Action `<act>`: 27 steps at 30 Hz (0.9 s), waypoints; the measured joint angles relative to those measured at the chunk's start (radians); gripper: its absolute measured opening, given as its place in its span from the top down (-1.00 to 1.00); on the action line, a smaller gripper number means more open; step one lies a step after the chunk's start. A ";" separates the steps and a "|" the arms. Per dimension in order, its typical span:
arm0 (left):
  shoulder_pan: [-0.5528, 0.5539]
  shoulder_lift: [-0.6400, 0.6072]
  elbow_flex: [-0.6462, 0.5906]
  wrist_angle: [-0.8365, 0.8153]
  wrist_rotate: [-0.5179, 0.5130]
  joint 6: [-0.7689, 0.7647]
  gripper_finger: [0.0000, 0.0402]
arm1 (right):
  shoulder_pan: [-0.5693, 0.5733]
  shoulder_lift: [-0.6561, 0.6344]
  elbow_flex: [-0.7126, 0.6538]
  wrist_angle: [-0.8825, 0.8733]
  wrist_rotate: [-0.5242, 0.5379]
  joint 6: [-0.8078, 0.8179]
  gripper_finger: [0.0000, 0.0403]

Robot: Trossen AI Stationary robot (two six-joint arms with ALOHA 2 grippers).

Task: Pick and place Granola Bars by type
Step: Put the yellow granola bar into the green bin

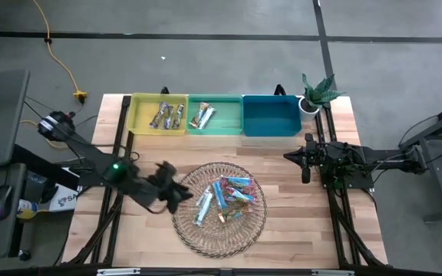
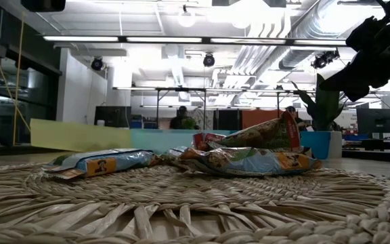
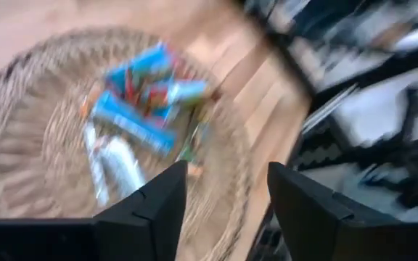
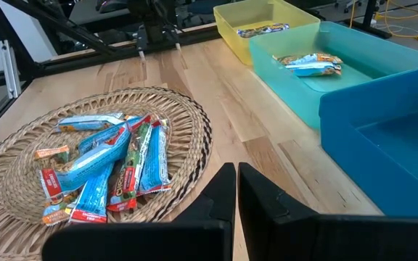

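Several granola bars [image 1: 225, 198], light blue-white and teal-pink, lie in a loose pile on the round wicker tray [image 1: 206, 234]; the right wrist view shows the pile [image 4: 107, 163] too. More bars lie in the yellow bin [image 1: 167, 116] and the green bin [image 1: 203, 116]. My left gripper [image 1: 176, 192] hovers over the tray's left rim, open and empty, with the bars [image 3: 140, 101] ahead of its fingers. My right gripper [image 1: 307, 159] waits shut near the table's right side, beyond the tray.
Three bins stand in a row along the far edge: yellow [image 1: 140, 115], green [image 1: 229, 126] and blue [image 1: 271, 116], the blue one without bars. A small potted plant [image 1: 317, 92] stands at the far right corner. Bare wood lies between tray and bins.
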State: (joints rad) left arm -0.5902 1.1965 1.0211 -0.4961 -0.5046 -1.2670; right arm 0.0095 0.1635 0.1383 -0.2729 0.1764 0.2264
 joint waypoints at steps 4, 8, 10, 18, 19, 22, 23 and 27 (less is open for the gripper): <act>0.001 0.145 0.142 -0.170 0.093 -0.029 0.14 | 0.000 0.000 0.000 0.000 0.000 0.000 1.00; 0.001 0.271 0.263 -0.343 0.155 -0.111 0.14 | 0.000 -0.001 0.000 0.000 0.000 0.000 1.00; 0.004 0.324 0.303 -0.389 0.181 -0.153 0.14 | 0.000 0.000 0.000 0.001 0.000 0.000 1.00; 0.047 0.455 0.323 -0.371 0.349 -0.141 0.14 | 0.000 0.000 0.000 0.001 0.000 0.000 1.00; 0.052 0.468 0.323 -0.365 0.362 -0.123 0.13 | 0.000 0.001 0.000 0.001 0.000 0.000 1.00; 0.070 0.499 0.325 -0.328 0.390 -0.075 0.05 | 0.000 -0.001 0.000 0.003 0.000 0.000 1.00; 0.078 0.510 0.325 -0.328 0.399 -0.070 0.02 | 0.000 -0.001 0.000 0.002 0.000 0.000 1.00; 0.114 0.549 0.323 -0.338 0.435 -0.027 -0.13 | 0.000 -0.001 0.000 0.000 0.000 0.000 1.00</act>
State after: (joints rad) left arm -0.4760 1.7460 1.3445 -0.8338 -0.0691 -1.2937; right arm 0.0093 0.1627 0.1387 -0.2726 0.1764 0.2264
